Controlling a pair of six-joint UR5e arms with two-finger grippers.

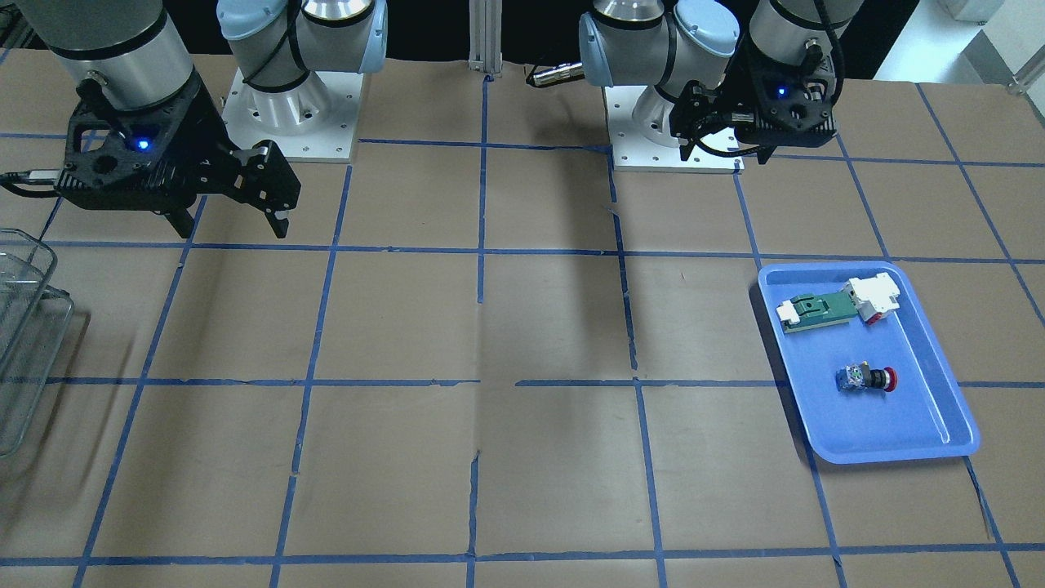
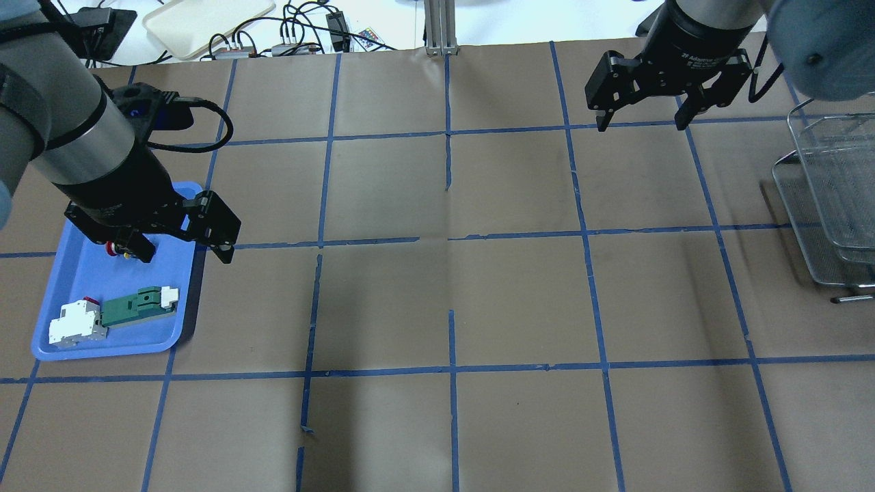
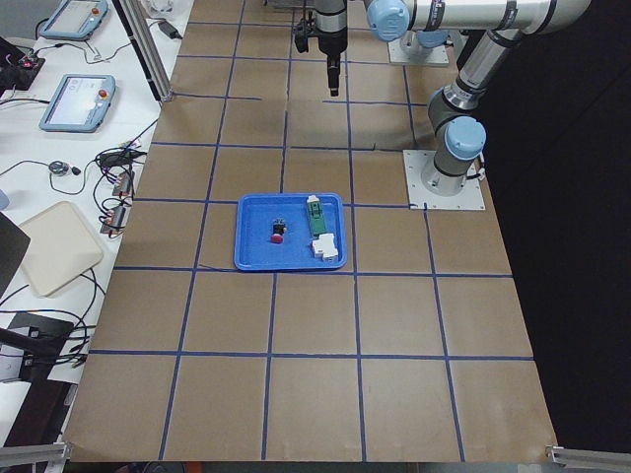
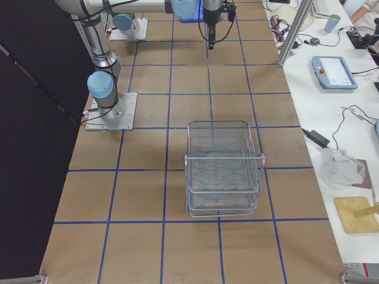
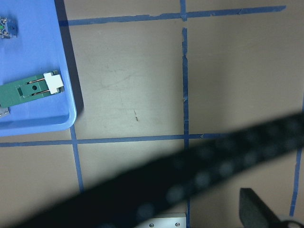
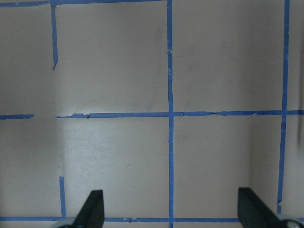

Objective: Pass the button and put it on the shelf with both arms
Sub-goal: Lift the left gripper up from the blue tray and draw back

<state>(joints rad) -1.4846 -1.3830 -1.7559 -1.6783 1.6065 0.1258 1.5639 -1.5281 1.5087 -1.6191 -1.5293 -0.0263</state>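
Observation:
The button, with its red cap and black collar, lies on its side in the blue tray. In the overhead view only its red cap peeks out under my left gripper. That gripper hangs open and empty high above the tray's right edge, and also shows in the front view. The shelf, a silver wire rack, stands at the table's right end and shows in the right side view. My right gripper is open and empty, in the air to the left of the shelf.
A green-and-white flat part lies in the tray beside the button, with a white block at its end. Blue tape lines grid the brown table. A blurred cable crosses the left wrist view. Cables and a cream tray lie beyond the table's far edge.

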